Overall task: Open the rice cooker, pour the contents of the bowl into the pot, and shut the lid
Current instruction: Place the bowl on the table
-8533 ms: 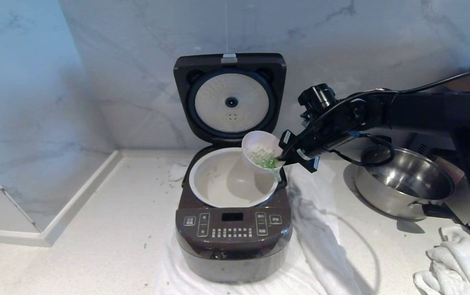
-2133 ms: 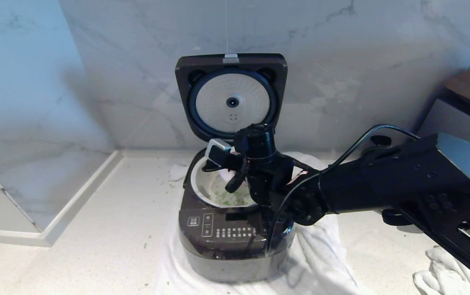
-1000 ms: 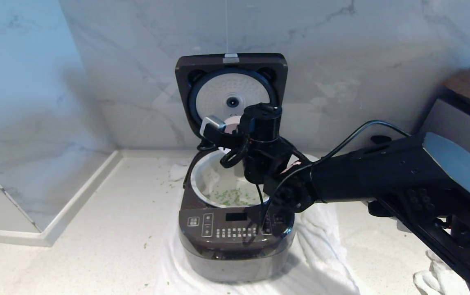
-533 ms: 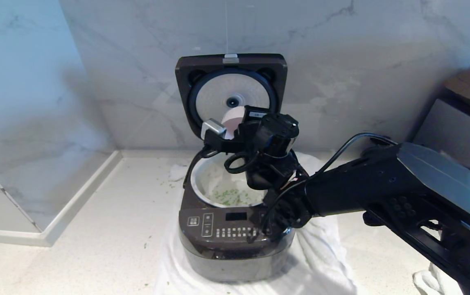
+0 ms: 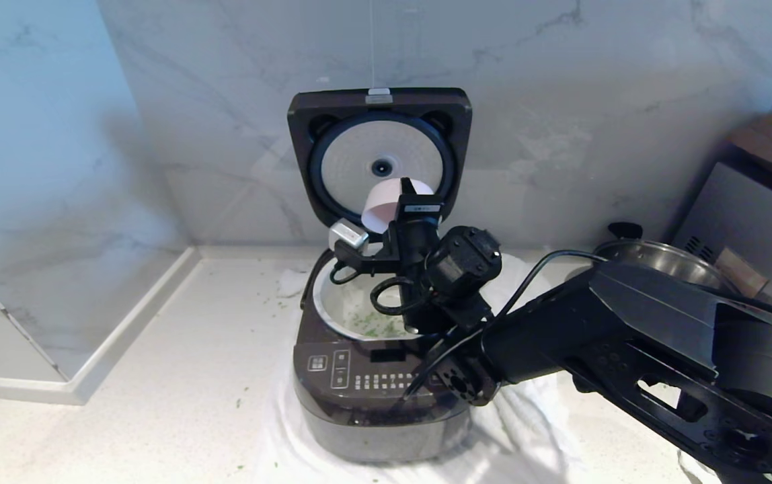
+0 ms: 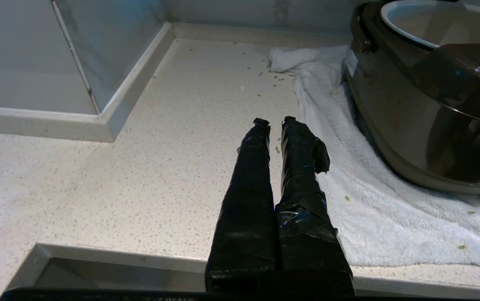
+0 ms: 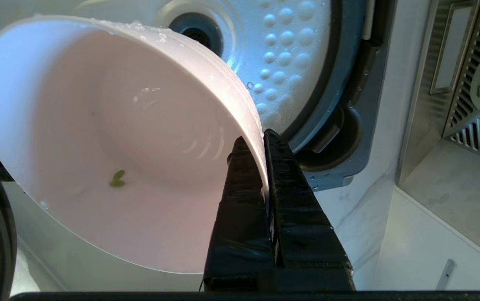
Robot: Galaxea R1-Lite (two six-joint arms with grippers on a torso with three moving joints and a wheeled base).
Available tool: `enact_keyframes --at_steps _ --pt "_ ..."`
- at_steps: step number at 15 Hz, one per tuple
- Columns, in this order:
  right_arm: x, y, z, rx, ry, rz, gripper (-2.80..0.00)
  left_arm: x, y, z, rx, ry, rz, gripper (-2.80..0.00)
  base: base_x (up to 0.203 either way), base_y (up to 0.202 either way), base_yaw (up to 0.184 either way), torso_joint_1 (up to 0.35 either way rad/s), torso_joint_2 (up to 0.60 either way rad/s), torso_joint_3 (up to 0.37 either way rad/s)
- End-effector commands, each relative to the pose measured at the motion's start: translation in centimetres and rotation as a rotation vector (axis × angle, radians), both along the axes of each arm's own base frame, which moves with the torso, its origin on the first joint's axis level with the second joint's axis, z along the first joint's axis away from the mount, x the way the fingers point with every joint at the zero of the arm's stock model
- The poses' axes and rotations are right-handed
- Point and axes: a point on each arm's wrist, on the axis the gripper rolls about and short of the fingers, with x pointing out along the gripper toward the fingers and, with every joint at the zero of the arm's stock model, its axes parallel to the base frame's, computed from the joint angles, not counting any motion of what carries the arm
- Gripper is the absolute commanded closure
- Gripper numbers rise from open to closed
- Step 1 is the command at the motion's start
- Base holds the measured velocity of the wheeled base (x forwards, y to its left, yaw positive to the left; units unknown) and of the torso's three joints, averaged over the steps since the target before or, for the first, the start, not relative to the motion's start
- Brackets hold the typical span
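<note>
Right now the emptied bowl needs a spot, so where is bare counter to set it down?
Bare counter lies on the robot's left, between the raised ledge and the white towel under the rice cooker. The robot's right is crowded: the right gripper pinches the bowl, its arm above the steel pan.

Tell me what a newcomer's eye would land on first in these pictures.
First, the black right gripper, pinching the rim of a small pale pink bowl held above the open dark-brown rice cooker; only a green scrap remains inside it. Next, the upright hinged lid with its pale dimpled plate against the marble wall, and chopped green bits scattered in the cream-white inner pot.
</note>
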Motion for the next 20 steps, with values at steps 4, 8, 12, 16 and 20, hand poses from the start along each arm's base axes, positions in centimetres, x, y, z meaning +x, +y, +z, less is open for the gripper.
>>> enact_keyframes --at_steps 4,8,12,16,20 --pt "-0.5 -0.1 3.6 0.100 -0.079 0.000 0.00 0.0 0.0 0.0 0.000 0.002 0.000 0.00 0.000 0.000 0.000 0.000 0.00 0.000" --pt "-2.2 -1.8 9.1 0.276 -0.081 0.049 0.00 0.0 0.0 0.0 0.000 0.002 0.000 0.00 0.000 0.000 0.000 0.000 0.00 0.000" --pt "-5.3 -3.6 13.7 0.440 -0.037 0.146 0.00 0.0 0.0 0.0 0.000 0.002 0.000 0.00 0.000 0.000 0.000 0.000 0.00 0.000" --pt "-10.7 -3.8 15.7 0.544 0.034 0.303 0.00 0.0 0.0 0.0 0.000 0.002 -0.001 0.00 0.000 0.000 0.000 0.000 0.00 0.000" --pt "-13.1 -5.4 16.2 0.637 0.214 0.384 0.00 0.0 0.0 0.0 0.000 0.002 0.000 0.00 0.000 0.000 0.000 0.000 0.00 0.000"
